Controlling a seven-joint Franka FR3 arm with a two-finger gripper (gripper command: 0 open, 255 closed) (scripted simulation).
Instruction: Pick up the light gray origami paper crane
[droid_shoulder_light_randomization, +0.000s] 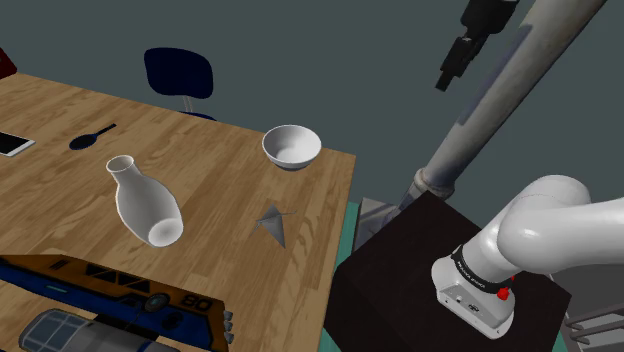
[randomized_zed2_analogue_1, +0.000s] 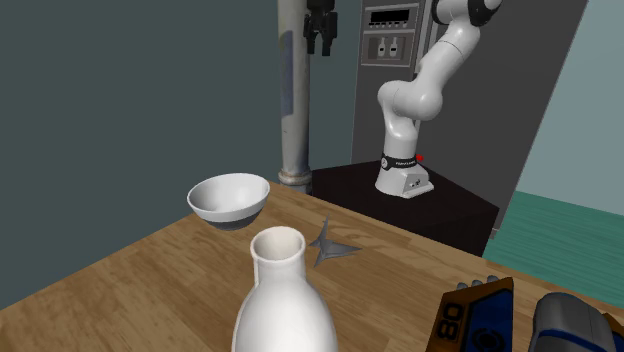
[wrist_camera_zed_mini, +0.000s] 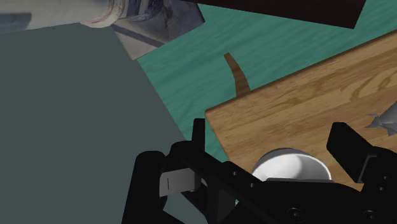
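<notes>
At shoulder view's upper right: hovering high with gripper (droid_shoulder_light_randomization: 449, 76), fingers (wrist_camera_zed_mini: 347, 145) spread, nothing pinched. Looks like reach step. Next: drop down-left onto crane (droid_shoulder_light_randomization: 273, 222) below bowl (droid_shoulder_light_randomization: 291, 146); straddle peak, pinch.

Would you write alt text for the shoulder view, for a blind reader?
A grey paper crane sits on a wooden table near its edge, beside a white bowl and white vase; the black gripper hangs high at upper right.
</notes>
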